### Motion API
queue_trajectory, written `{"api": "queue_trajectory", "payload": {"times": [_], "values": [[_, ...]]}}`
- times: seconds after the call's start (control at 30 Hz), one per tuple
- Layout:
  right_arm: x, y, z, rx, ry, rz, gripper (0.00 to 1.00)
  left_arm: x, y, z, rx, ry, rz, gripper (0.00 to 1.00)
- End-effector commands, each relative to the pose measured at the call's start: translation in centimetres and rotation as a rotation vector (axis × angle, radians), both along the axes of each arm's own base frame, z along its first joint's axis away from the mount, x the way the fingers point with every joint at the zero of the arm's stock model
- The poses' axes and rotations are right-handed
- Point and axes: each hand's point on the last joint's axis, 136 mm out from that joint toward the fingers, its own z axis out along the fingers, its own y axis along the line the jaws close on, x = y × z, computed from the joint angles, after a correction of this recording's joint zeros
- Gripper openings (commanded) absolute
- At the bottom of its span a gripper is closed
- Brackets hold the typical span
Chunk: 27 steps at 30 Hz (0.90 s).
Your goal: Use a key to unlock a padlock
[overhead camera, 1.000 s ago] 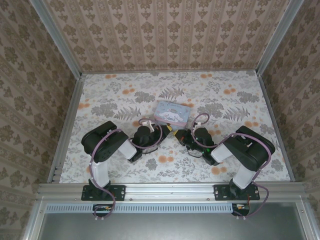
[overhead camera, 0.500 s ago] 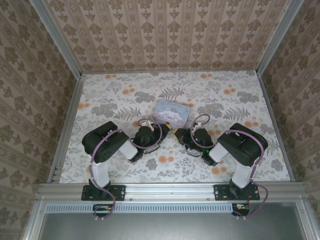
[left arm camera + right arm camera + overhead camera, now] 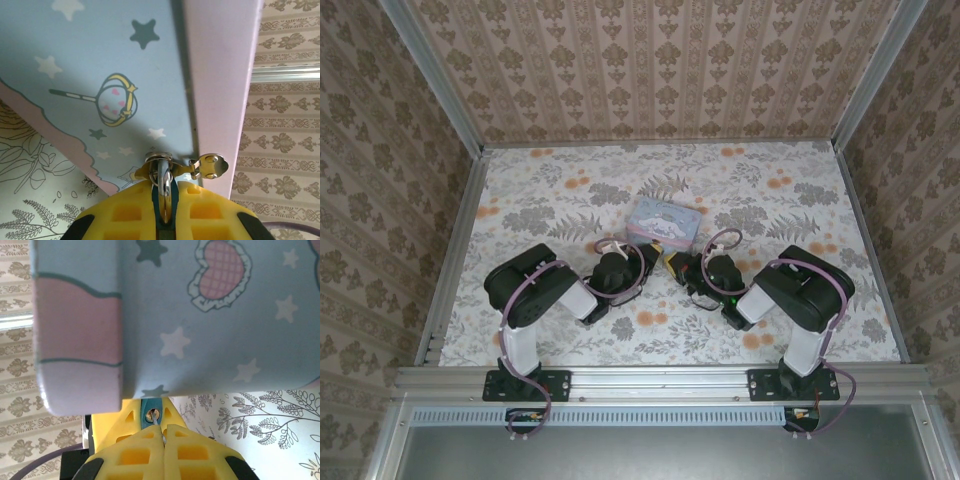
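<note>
In the left wrist view my left gripper (image 3: 165, 200) is shut on the small dark teal padlock (image 3: 164, 212). Its silver shackle (image 3: 165, 177) passes through the metal hasp (image 3: 210, 166) of the pale blue box (image 3: 100, 60). In the right wrist view my right gripper (image 3: 164, 432) is shut on a thin silver key (image 3: 159, 428). The key's tip sits in the keyhole of the padlock (image 3: 148, 407), which is framed by the left gripper's yellow fingers (image 3: 127, 422). From above, the left gripper (image 3: 655, 262) and the right gripper (image 3: 680, 266) meet just in front of the box (image 3: 665, 222).
The box (image 3: 210, 315) stands mid-table on the floral cloth (image 3: 570, 180), right against both grippers. Patterned walls and aluminium rails (image 3: 460, 230) close in the table on three sides. Purple cables loop over both wrists.
The right arm has drawn in slightly toward the padlock, and the box has shifted a little away from the arms. The left arm has barely moved.
</note>
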Motion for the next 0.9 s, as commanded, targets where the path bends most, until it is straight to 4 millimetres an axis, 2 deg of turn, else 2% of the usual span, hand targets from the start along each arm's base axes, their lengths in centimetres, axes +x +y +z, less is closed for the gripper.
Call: {"api": "queue_trajectory", "payload": {"times": [0.0,0.17,0.3,0.47,0.63,0.87], "values": [[1.8,0.4,1.8,0.089,-0.024,-0.058,0.00,-3.0,-3.8,5.1,-0.136,-0.062,-0.167,0.00],[2.5,1.1,2.0,0.100,-0.028,-0.017,0.00,-3.4,-4.2,5.6,-0.149,-0.065,-0.183,0.00],[3.0,1.5,1.8,0.025,-0.078,0.086,0.00,-3.8,-4.4,5.8,-0.154,-0.067,-0.200,0.00],[3.1,-0.1,0.5,-0.076,-0.132,0.108,0.00,-3.9,-4.1,5.3,-0.140,-0.061,-0.198,0.00],[3.1,0.9,1.4,-0.031,-0.144,0.131,0.00,-3.8,-4.1,5.0,-0.132,-0.061,-0.186,0.00],[2.9,2.5,2.3,0.071,-0.075,0.090,0.00,-3.4,-5.0,5.8,-0.155,-0.070,-0.178,0.00]]}}
